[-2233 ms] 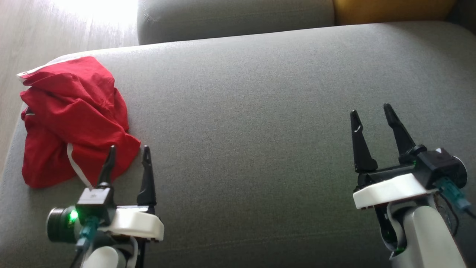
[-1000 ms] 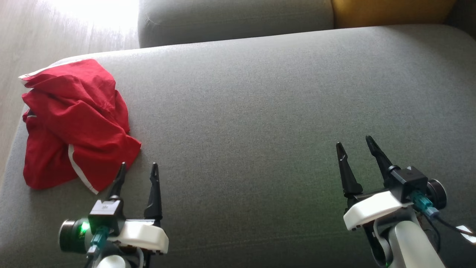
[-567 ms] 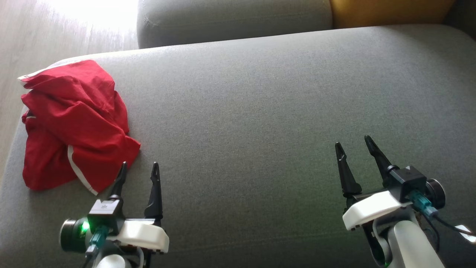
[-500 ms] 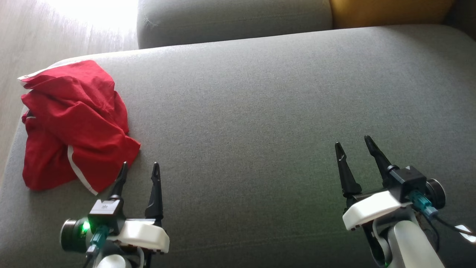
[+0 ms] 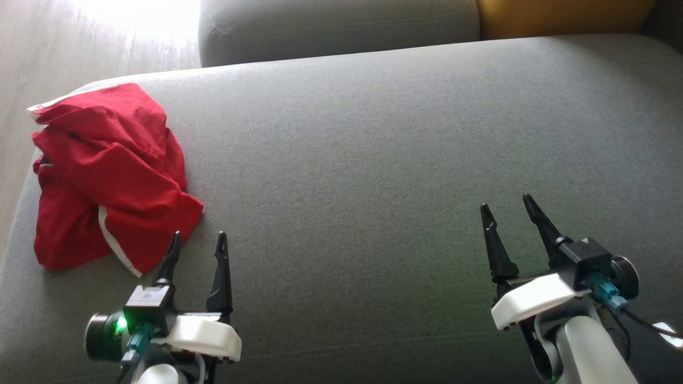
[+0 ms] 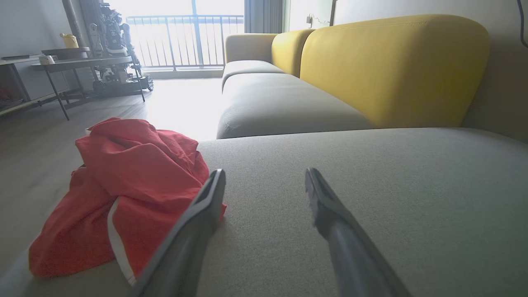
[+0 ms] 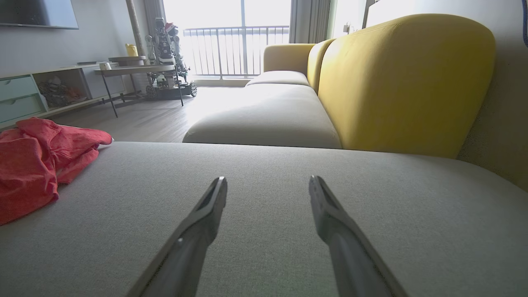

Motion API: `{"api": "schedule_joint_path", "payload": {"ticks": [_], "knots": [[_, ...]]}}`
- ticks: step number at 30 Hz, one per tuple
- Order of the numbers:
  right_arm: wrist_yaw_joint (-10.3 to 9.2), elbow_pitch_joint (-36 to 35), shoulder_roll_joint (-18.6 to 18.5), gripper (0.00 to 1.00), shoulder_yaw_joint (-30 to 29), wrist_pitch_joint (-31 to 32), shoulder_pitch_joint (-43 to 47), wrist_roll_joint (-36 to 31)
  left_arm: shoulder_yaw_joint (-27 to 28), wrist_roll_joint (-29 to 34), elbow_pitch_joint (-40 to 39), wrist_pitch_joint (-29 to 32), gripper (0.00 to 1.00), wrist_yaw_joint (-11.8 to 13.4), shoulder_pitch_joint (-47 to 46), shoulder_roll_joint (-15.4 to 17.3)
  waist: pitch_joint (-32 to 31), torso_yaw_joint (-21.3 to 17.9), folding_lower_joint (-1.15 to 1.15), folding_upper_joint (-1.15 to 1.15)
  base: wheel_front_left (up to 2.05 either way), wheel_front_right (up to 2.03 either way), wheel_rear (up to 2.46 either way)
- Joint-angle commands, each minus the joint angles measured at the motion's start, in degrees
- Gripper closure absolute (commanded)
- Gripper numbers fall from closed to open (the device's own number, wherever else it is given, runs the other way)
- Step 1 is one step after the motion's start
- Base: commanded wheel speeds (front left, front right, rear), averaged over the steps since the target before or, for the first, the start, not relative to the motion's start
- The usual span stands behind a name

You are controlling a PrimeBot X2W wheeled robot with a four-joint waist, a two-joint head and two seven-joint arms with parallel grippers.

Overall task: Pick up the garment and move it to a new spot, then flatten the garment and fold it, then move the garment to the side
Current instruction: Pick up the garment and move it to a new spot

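There is one garment [image 5: 106, 176], a red piece with a white stripe. It lies crumpled in a heap at the far left end of the grey sofa seat [image 5: 384, 149], close to the seat's rounded edge, with the wooden floor [image 5: 32, 58] beyond it. There are two hands, each with two long dark fingers.

The left hand [image 5: 198, 236] sits low over the seat with its fingers spread wide and nothing between them. The garment lies ahead of it and to its left. The heap's near corner is just beside the tip of this hand's left finger, and in the left wrist view that finger crosses the red cloth's edge. I cannot tell whether they touch.

The right hand [image 5: 506, 201] is well apart from the garment, towards the other end of the seat. Its fingers are equally wide apart and empty, over bare grey fabric.

Yellow back cushions rise behind the seat.
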Motion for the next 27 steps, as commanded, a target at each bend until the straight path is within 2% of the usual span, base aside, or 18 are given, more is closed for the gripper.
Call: {"api": "schedule_joint_path", "payload": {"ticks": [1, 8, 27], "knots": [[-0.01, -1.96, -0.4, 0.0, 1.32, -0.54, -2.94, 0.64, 2.01, 0.58, -1.58, -0.7, 0.0, -0.35, -2.15, -0.05, 0.32, 0.38, 0.0, 0.0, 0.0, 0.0, 0.0], [-0.01, -3.69, -0.4, 0.0, 1.97, -0.54, -2.98, 0.71, 2.21, 0.82, -1.52, -0.7, 0.0, -0.73, -3.34, -0.25, 1.47, 3.79, 0.0, 0.0, 0.0, 0.0, 0.0], [-0.01, -5.04, -0.4, 0.0, 6.14, -0.54, -0.27, 2.69, 5.38, 1.97, -2.44, -0.7, 0.0, -1.23, -0.24, 0.51, -1.38, 23.51, 0.0, 0.0, 0.0, 0.0, 0.0]]}}
